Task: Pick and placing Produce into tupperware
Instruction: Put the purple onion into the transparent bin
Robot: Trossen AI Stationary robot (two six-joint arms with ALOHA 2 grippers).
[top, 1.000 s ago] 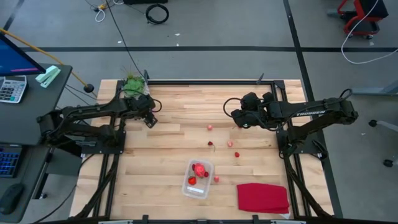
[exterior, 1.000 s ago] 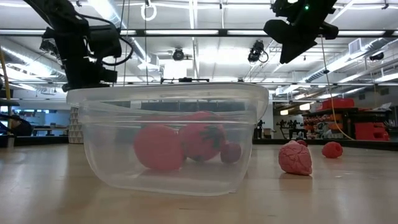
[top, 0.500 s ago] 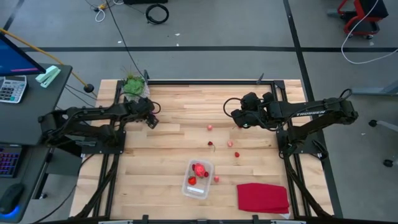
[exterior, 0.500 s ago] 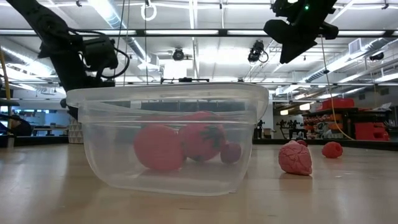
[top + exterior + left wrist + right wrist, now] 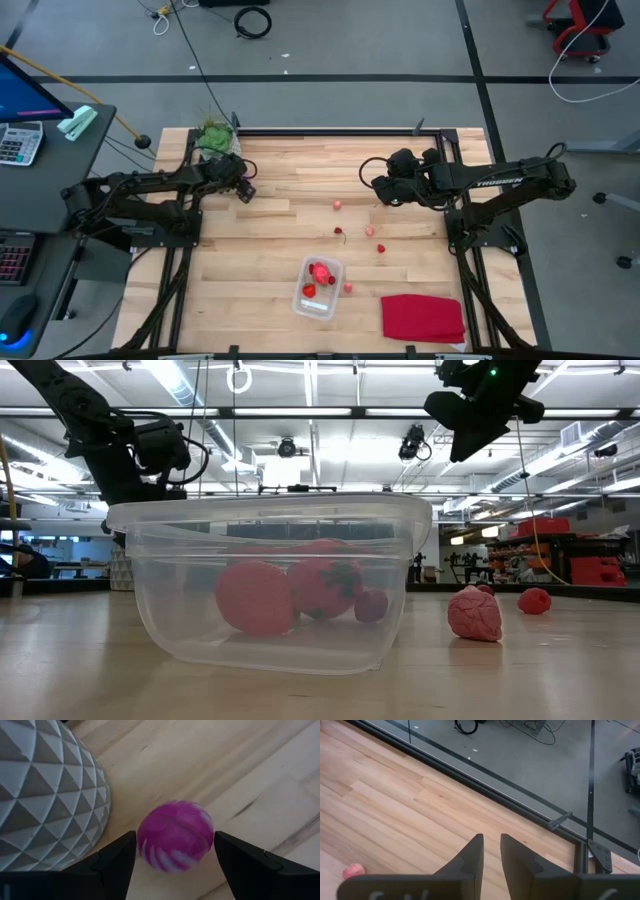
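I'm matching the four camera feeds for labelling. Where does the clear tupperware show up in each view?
High view: tupperware near the table's front edge, left of the red cloth.
Low view: tupperware fills the centre foreground, with red produce inside.
Left wrist view: not in it.
Right wrist view: not in it.
Shared landmark: the red produce piece lying just right of the tupperware in the high view appears beside it in the low view.

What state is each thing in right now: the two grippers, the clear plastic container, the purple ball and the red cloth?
Left gripper: open, fingers either side of the purple-and-white ball, beside the white faceted pot.
Right gripper: fingers nearly together, empty, above bare wood.
Clear rectangular plastic container: upright, lidless, holding red fruit pieces.
Red cloth: lying flat.
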